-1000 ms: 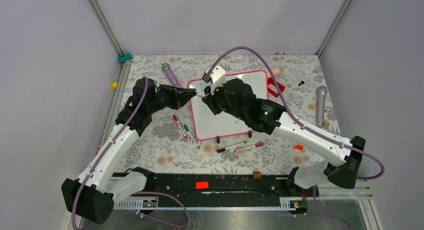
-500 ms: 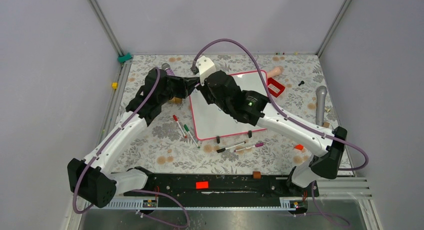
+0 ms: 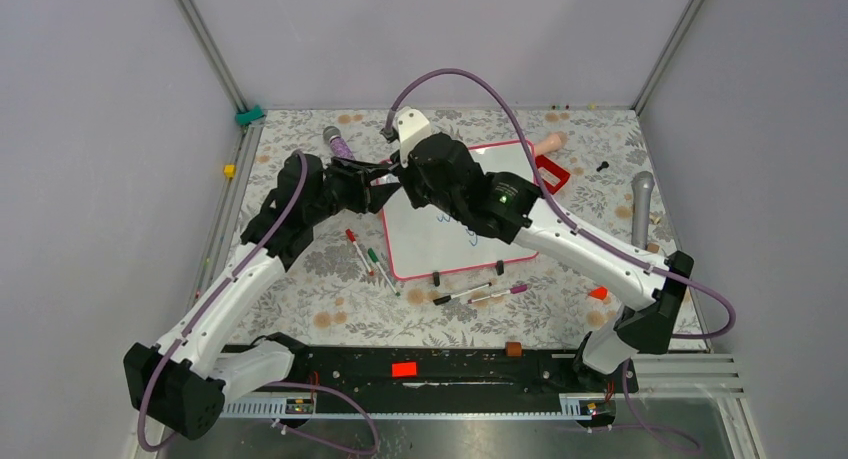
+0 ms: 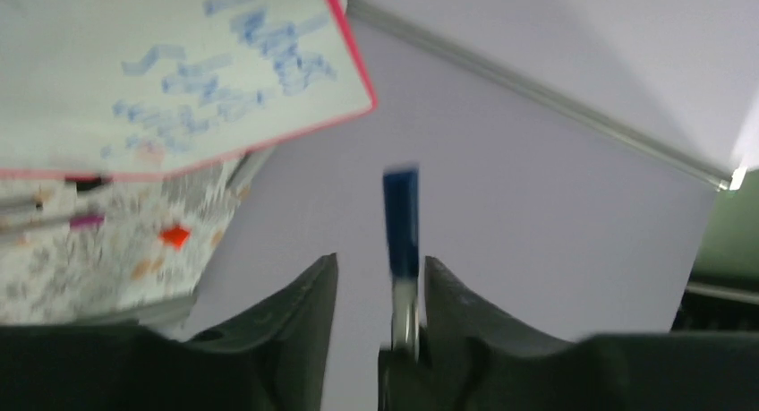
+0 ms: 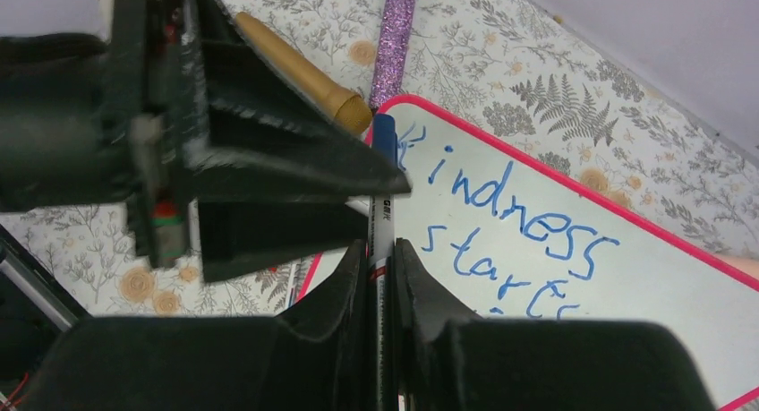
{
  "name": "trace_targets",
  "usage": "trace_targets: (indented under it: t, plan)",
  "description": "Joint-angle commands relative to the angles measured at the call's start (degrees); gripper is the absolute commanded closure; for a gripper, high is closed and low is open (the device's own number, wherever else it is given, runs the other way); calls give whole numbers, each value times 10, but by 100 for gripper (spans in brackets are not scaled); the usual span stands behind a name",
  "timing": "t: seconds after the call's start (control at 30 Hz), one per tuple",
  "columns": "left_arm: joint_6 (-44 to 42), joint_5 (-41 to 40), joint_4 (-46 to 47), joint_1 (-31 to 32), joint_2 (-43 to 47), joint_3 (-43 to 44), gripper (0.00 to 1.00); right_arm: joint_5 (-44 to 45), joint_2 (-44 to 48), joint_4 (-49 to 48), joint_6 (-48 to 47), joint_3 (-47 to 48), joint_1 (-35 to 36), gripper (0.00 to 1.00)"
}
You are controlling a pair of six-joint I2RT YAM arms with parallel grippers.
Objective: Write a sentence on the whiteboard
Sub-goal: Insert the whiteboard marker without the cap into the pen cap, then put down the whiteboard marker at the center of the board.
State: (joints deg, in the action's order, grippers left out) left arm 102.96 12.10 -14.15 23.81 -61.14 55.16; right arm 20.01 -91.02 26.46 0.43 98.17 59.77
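overhead, the table is covered by a pale cloth printed with grey ferns and orange flowers (image 3: 330, 309). it is boxed in by plain lilac-grey walls (image 3: 100, 129), with aluminium posts (image 3: 205, 39) running up the far corners. the large glossy white whiteboard with a thin pink-red rim (image 3: 432, 247) lies flat near the middle of the cloth, turned a little off square. its two small black clip feet (image 3: 437, 277) sit on the near edge. blue handwriting runs across the board; in the right wrist view "indness" reads clearly, with "star" beginning the line below.

both arms meet over the board's far left corner. the right gripper (image 5: 380, 250) is clamped tight on the barrel of a white marker with a blue cap (image 5: 384, 138), and the capped end hangs over that corner. the left gripper (image 4: 376, 268) has its jaws partly apart with the blue cap between them. the cap sits close to one finger and a gap shows on the other side, though that view is blurred.

just beyond the corner lie a purple glittery microphone (image 5: 394, 44) and a brown wooden stick (image 5: 295, 66). loose red and green pens (image 3: 365, 257) lie left of the board, and a black and a magenta pen (image 3: 480, 293) lie near its front edge. a grey microphone (image 3: 640, 207) lies well to the right, and a small red frame-like piece (image 3: 552, 175) sits just beside the board's far right corner.
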Motion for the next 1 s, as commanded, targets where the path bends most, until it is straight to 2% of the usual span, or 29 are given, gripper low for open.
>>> trace_targets:
  t: [0.0, 0.1, 0.17, 0.3, 0.47, 0.57, 0.7, 0.87, 0.97]
  plan:
    - [-8, 152, -57, -27, 41, 28, 50, 7, 29, 15, 51, 25, -20, 100]
    - [-56, 174, -110, -65, 48, 39, 35, 7, 65, 92, 92, 14, -25, 100]
    - [-81, 186, -136, -85, 54, 37, 29, 3, 102, 137, 127, -7, -30, 100]
    - [-129, 208, -154, -108, 54, 27, 11, -27, 148, 259, 184, -28, -49, 100]
    - [-241, 222, -211, -151, 23, 59, 8, -63, 157, 491, 219, -41, -84, 100]
    - [-323, 194, -273, -168, 4, 105, 8, -68, 151, 578, 225, -81, -101, 100]
    - [-388, 155, -315, -181, 2, 138, 8, -91, 191, 547, 238, -187, -121, 100]
    - [-426, 120, -321, -185, 24, 130, 12, -133, 219, 481, 246, -292, -161, 100]
    - [-453, 73, -319, -185, 51, 115, 16, -138, 218, 439, 252, -342, -177, 100]
